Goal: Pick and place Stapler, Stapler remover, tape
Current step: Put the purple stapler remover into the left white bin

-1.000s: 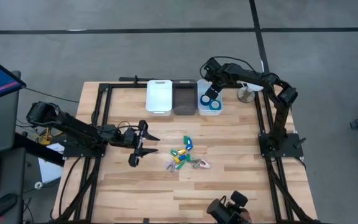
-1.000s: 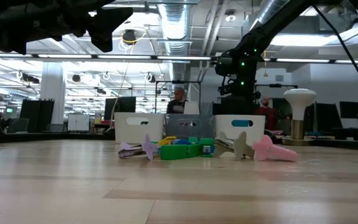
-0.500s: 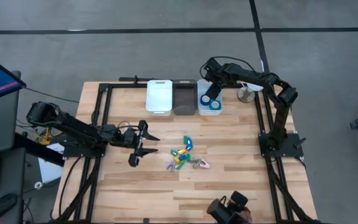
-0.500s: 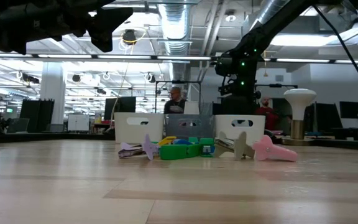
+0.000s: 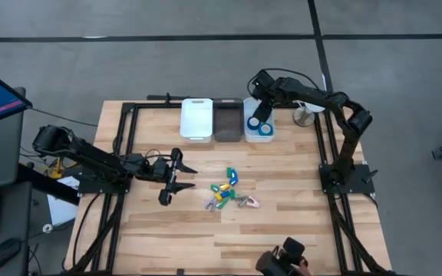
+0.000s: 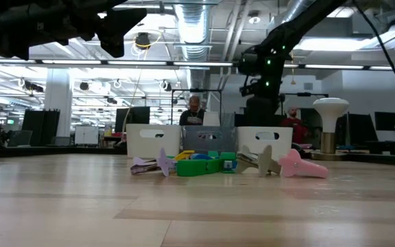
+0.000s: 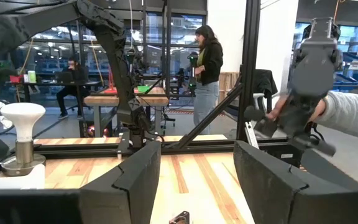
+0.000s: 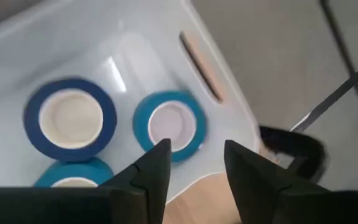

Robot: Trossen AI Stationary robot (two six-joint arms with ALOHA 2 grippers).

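Right hand (image 5: 256,115) sits a bit higher than a second ago: in the low view it has risen above the clear bin (image 5: 258,129), and its elbow has shifted slightly outward in the high view. Fingers (image 8: 154,163) are moderately parted and carry nothing. Straight below them, three tape rolls (image 8: 71,119) lie flat inside the clear bin: one dark blue, two lighter blue (image 8: 169,125), all in the same places as before.

Left hand (image 5: 170,177) hasn't moved, parked half open and empty, well away from the clear bin on the far side of the pile.

The pile of small staplers and removers (image 5: 229,189) is unchanged, mid-tabletop (image 5: 282,230), in front of the clear bin. Grey bin (image 5: 227,119) touches the clear bin's side; white bin (image 5: 196,119) sits just beyond the grey one.

Person (image 6: 194,110) behind the bins in the low view has shifted slightly. Someone's camera rig (image 5: 281,259) at the tabletop edge opposite the clear bin has dropped lower in the high view.

No readable labels or writing anywhere.
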